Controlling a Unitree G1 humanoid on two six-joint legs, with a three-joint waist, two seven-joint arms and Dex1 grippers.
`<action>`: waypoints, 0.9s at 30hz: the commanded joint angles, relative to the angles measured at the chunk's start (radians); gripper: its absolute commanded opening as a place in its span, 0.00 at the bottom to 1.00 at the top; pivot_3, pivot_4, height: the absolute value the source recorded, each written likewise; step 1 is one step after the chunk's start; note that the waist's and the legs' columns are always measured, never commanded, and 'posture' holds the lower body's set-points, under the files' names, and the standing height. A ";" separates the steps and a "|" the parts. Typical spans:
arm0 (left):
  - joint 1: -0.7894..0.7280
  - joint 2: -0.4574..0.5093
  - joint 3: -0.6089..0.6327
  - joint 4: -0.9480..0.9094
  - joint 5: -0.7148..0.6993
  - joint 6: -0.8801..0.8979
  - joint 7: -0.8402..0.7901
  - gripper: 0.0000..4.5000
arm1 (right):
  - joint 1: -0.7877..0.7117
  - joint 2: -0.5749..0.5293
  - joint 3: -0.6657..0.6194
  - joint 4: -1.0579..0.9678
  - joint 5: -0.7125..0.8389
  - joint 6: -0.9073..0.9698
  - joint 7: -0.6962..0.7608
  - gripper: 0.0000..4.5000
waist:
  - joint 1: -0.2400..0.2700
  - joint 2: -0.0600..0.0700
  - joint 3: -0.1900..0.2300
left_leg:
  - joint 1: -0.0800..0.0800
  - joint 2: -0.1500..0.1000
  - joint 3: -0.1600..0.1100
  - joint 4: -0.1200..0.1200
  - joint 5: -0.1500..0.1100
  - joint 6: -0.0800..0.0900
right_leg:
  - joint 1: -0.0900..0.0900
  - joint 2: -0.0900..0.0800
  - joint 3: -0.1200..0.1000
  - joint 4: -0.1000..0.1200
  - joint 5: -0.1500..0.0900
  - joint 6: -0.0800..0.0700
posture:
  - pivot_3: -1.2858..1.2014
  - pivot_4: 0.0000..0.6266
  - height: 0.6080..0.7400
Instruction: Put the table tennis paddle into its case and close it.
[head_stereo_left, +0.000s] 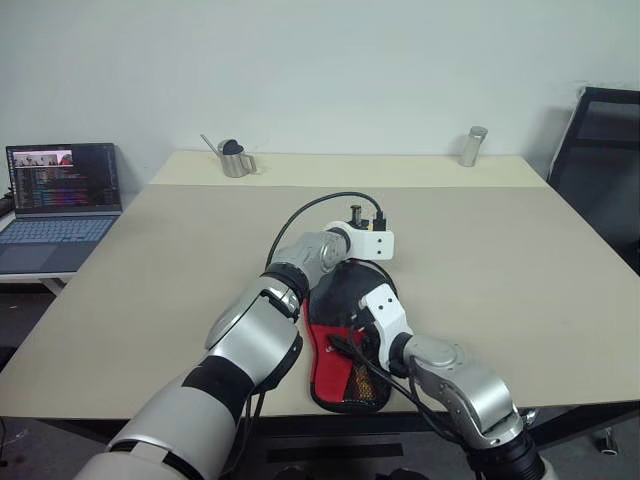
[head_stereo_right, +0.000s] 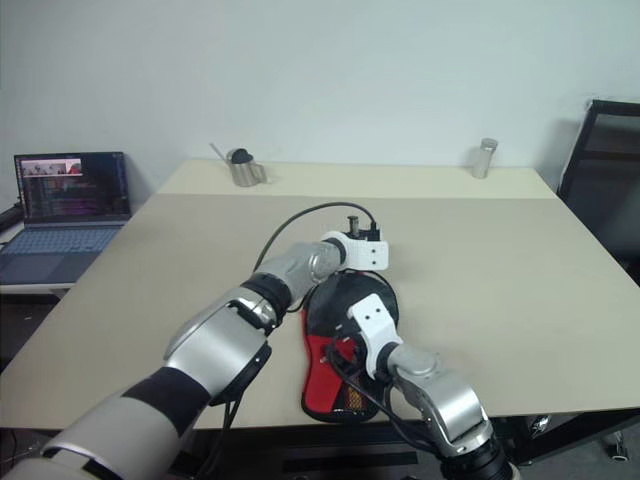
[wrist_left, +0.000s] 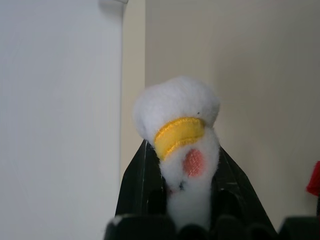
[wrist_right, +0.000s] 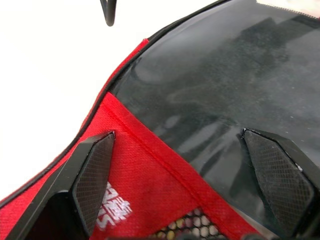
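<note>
1. Surface: wide pale beige table (head_stereo_left: 520, 250). A second, lighter tabletop (head_stereo_left: 350, 168) butts against its far edge, by a plain white wall (head_stereo_left: 330, 60).
2. Far tabletop holds a small metal pitcher (head_stereo_left: 236, 158) with a dark lid and a thin handle, toward the left, and an upright metal cylinder (head_stereo_left: 473, 146) toward the right.
3. Left of the table: open laptop (head_stereo_left: 58, 205) on a lower stand, screen lit. Right edge: black office chair (head_stereo_left: 598, 160).
4. The case (head_stereo_left: 343, 345) lies flat near the table's front edge, black rounded head pointing away, red narrow end with mesh pocket toward the robot.
5. Table tennis paddle: can't pick it out, may be inside the case, can't tell.
6. Right gripper (wrist_right: 190, 170): fingers spread wide, hovering low over the case across the red/black seam. Contact unclear.
7. Left gripper (wrist_left: 182, 200): clamped on a small white plush toy (wrist_left: 179, 125) with a yellow beak and pink cheek, held over the table just beyond the case's head.
8. Black cable (head_stereo_left: 320, 205) loops over the left wrist.
</note>
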 joint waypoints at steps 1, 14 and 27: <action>-0.065 -0.019 -0.007 -0.036 0.007 -0.021 0.033 0.10 | 0.041 0.005 0.043 0.045 0.008 0.047 0.005 1.00 | 0.000 0.000 0.000 | 0.000 0.000 0.000 0.000 0.000 0.000 | 0.000 0.000 0.000 0.000 0.000 0.000 | 0.52 0.24 1.00; -0.020 -0.045 0.029 -0.033 -0.036 -0.008 -0.095 0.10 | 0.065 0.028 0.057 0.018 0.008 0.061 -0.021 1.00 | 0.000 0.000 0.000 | 0.000 0.000 0.000 0.000 0.000 0.000 | 0.000 0.000 0.000 0.000 0.000 0.000 | 0.52 0.24 1.00; -0.026 -0.105 0.013 -0.035 -0.034 -0.016 -0.083 0.10 | 0.092 0.054 0.073 -0.016 0.010 0.082 -0.058 1.00 | 0.001 0.000 0.000 | 0.000 -0.001 0.000 0.000 0.000 0.000 | 0.000 -0.001 0.000 0.000 0.000 0.000 | 0.52 0.24 1.00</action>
